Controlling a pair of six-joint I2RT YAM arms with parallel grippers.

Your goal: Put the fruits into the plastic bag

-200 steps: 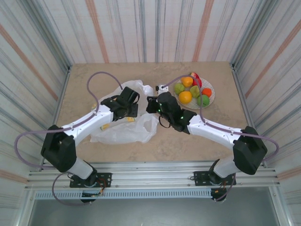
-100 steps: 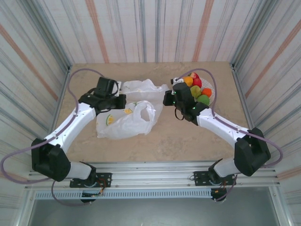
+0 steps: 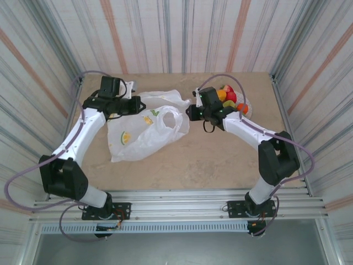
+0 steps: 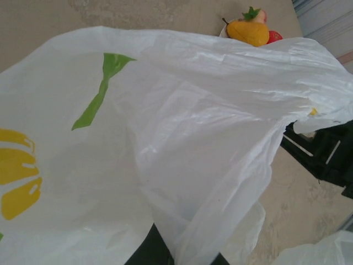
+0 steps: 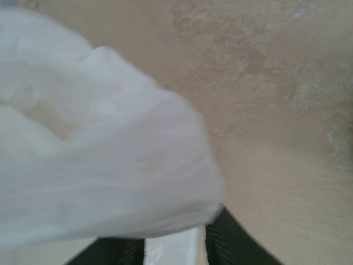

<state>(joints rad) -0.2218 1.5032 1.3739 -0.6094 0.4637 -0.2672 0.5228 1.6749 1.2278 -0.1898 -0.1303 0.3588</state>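
Table top (image 3: pixel 220 160) noted as beige, mottled like stone, matte. It is closed in on three sides by walls (image 3: pixel 182 33) of ribbed sheeting, striped lengthwise in white and grey, with scattered orange-pink bands. Grey trim is seen where the side walls meet the top. Along the near edge an aluminium rail (image 3: pixel 182 200) is laid crosswise. Below it a slotted strip (image 3: pixel 182 227) is seen, then a plain grey surface (image 3: pixel 176 248). Light is even and diffuse; shadows are soft.
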